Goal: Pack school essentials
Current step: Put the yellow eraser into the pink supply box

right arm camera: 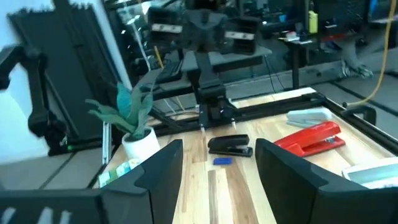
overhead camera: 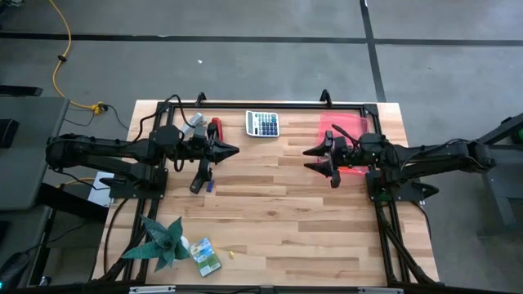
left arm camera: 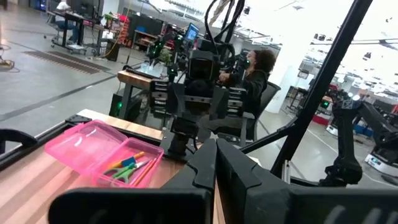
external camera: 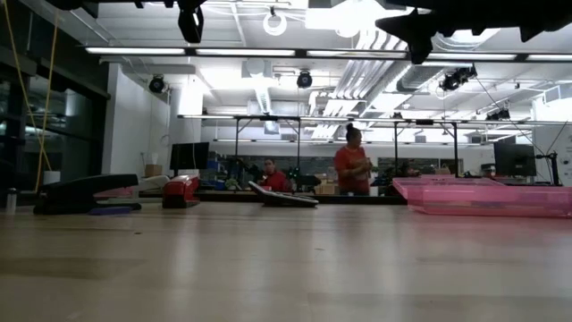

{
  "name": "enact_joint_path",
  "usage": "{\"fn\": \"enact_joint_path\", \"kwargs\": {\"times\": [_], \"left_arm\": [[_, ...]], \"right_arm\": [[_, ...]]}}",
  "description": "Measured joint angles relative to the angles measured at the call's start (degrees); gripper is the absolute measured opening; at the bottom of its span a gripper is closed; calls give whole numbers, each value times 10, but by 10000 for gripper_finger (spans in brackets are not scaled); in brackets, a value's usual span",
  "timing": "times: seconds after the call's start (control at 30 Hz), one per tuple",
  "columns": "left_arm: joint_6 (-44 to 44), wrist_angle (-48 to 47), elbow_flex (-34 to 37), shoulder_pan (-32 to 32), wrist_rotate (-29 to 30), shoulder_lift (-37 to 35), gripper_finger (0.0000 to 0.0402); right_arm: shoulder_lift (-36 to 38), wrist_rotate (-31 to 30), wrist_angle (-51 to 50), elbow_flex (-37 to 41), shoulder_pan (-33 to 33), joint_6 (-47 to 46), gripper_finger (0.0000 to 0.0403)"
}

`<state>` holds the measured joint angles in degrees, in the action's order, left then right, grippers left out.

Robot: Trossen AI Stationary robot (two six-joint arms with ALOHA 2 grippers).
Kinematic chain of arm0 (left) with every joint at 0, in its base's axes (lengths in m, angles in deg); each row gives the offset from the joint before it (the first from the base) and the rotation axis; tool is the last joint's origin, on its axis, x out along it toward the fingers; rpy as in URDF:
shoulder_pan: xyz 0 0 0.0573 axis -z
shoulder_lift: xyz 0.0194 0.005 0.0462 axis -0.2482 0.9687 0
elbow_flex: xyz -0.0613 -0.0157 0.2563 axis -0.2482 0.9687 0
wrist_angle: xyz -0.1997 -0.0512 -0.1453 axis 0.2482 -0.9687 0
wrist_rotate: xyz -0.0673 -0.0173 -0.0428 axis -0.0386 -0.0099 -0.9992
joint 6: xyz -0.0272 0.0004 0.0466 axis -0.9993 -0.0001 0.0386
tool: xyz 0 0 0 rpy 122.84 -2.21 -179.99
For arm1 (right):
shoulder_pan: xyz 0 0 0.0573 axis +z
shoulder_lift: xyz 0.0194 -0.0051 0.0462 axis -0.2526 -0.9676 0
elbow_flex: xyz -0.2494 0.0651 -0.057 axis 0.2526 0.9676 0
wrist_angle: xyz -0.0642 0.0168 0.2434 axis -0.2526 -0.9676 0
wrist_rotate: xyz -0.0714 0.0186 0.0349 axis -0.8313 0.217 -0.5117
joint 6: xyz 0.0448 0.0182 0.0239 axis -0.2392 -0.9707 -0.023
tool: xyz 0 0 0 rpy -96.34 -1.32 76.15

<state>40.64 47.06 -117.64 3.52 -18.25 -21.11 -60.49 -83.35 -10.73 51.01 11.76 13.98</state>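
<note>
Several sticks (left arm camera: pixel 127 168) lengthwise in pink box (left arm camera: pixel 93 143)

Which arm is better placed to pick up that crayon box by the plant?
Probably left: its shut pincer is on the crayon box's side of the table; the open right pincer is by the pink case.

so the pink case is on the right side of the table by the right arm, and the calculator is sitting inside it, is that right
Not quite. The pink case does lie at the table's right side by the right gripper, but the calculator is not inside it. The high view shows it lying on the bare wood at the far edge, near the middle, apart from the case.
</note>
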Motion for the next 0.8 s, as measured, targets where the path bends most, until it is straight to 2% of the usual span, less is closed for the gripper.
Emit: {"fn": "enact_joint_path", "kwargs": {"times": [0.3,0.43,0.6,0.8], "left_arm": [[24,0,0,0,0,0,0],[28,0,0,0,0,0,0],[49,0,0,0,0,0,0],[53,-1,0,0,0,0,0]], "right_arm": [[0,-12,-1,0,19,53,180],[0,-19,-1,0,19,51,125],[0,-19,-1,0,19,50,21],[0,-21,0,0,19,49,6]]}}
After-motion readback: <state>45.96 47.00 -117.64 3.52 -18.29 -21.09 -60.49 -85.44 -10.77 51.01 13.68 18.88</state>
